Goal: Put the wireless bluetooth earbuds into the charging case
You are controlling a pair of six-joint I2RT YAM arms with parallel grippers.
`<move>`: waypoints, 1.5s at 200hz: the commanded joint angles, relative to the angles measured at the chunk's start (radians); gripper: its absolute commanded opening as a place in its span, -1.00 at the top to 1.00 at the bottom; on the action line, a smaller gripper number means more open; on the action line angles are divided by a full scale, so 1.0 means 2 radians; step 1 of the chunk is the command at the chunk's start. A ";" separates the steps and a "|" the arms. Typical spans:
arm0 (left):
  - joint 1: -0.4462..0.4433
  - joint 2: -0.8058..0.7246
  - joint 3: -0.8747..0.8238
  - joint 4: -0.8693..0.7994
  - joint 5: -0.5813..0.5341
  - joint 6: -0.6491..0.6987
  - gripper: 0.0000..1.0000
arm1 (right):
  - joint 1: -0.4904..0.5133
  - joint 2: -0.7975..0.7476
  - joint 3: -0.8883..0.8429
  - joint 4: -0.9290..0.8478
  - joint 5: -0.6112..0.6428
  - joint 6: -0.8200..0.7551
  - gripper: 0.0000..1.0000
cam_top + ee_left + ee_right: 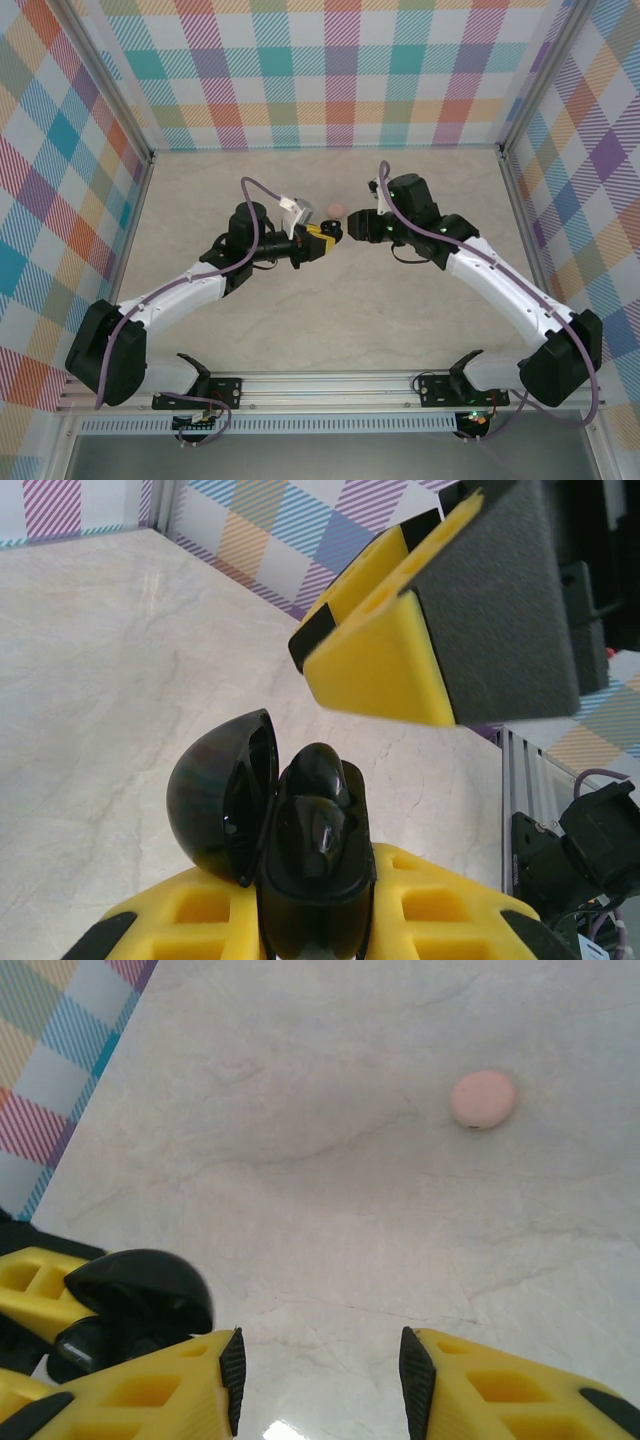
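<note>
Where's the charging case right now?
In the top view, the charging case, lid open, is clamped in the left gripper at mid-table, with the right gripper just to its right.

The pale marbled counter (pixel 330 330) is viewed from overhead; the glossy black case (pixel 315 860) is shared by both close wrist views.

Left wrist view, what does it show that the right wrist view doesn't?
Left wrist: the case's glossy open inside, its lid swung left. Right wrist: a pink disc lying on the table. Shared: the black case clamped in the left tool, the right tool standing open, and the pale table.
</note>
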 commanded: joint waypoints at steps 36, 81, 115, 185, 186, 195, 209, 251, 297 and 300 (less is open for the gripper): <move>-0.006 -0.021 0.004 0.033 0.038 0.016 0.65 | -0.039 -0.009 -0.019 0.002 -0.047 0.000 0.07; -0.012 -0.029 -0.001 0.060 0.078 0.019 0.64 | -0.050 0.012 -0.021 0.020 -0.146 -0.015 0.17; -0.020 -0.034 -0.001 0.061 0.091 0.027 0.64 | -0.050 0.017 -0.024 0.041 -0.183 -0.020 0.34; -0.026 -0.020 0.005 0.074 0.107 0.019 0.64 | -0.050 0.020 -0.027 0.073 -0.244 -0.025 0.45; -0.026 -0.019 0.005 0.073 0.107 0.019 0.64 | -0.050 0.019 -0.028 0.073 -0.245 -0.025 0.45; -0.026 -0.018 0.005 0.074 0.107 0.018 0.64 | -0.049 0.017 -0.029 0.077 -0.252 -0.027 0.45; -0.026 -0.015 0.005 0.074 0.107 0.015 0.65 | -0.050 0.015 -0.031 0.083 -0.263 -0.028 0.45; -0.026 -0.002 0.004 0.090 0.096 -0.006 0.66 | -0.049 0.010 -0.035 0.093 -0.295 -0.030 0.45; -0.026 0.015 0.008 0.087 0.087 -0.020 0.66 | -0.049 0.001 -0.036 0.090 -0.293 -0.036 0.45; -0.026 0.015 0.008 0.087 0.086 -0.020 0.66 | -0.050 0.001 -0.036 0.089 -0.291 -0.036 0.45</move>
